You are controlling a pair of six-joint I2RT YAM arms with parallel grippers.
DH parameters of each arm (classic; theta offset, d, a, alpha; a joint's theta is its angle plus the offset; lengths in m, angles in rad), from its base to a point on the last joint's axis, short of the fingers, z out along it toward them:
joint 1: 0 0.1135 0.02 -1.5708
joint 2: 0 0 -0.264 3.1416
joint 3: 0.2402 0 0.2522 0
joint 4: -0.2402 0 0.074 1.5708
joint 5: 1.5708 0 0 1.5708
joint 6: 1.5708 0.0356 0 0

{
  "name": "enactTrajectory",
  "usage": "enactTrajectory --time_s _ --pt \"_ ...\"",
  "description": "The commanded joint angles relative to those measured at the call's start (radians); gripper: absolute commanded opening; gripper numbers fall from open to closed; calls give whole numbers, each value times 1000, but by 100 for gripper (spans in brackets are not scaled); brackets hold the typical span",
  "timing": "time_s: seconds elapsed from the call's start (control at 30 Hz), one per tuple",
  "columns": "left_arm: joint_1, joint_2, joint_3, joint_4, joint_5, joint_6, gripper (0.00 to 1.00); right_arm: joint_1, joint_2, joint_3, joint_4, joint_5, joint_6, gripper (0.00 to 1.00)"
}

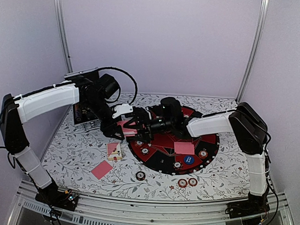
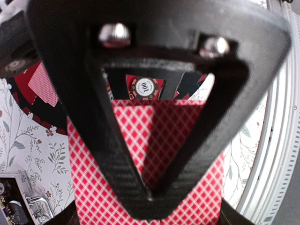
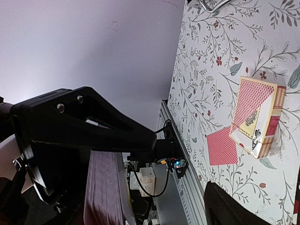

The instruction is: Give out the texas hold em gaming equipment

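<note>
Top view: the black case (image 1: pixel 82 109) at the surface's rear left corner is largely masked by the left arm. The rear of the round mat (image 1: pixel 211 140) is masked by the right arm. Chip (image 1: pixel 140 176) markings are too small to read. Right gripper (image 1: pixel 140 128) jaw spacing is wide.

Left wrist view: the blurred right gripper's finger (image 2: pixel 93 140) covers much of the card deck (image 2: pixel 150 136), which the bottom edge crops.

Right wrist view: the deck is again cropped at the bottom edge. The right finger (image 3: pixel 229 206) is a dark stub, cropped at the bottom edge.
</note>
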Motion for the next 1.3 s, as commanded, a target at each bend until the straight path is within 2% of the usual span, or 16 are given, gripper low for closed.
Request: enactTrajectory --time_s 0.0,0.3,0.93,1.13,1.27 --pt "0 -16 24 26 20 11 0 -27 -36 -62 -22 13 4 74" --pt "1 -20 15 25 16 11 0 -36 -58 -80 -8 3 10 58" --pt "3 -23 -2 30 7 14 0 -61 -127 -146 -16 -13 -4 36" --pt "3 -23 -3 30 6 14 0 -66 -147 -139 -75 -7 -47 26" --pt "3 -23 -5 30 6 14 0 -71 -157 -142 -105 -7 -69 22"
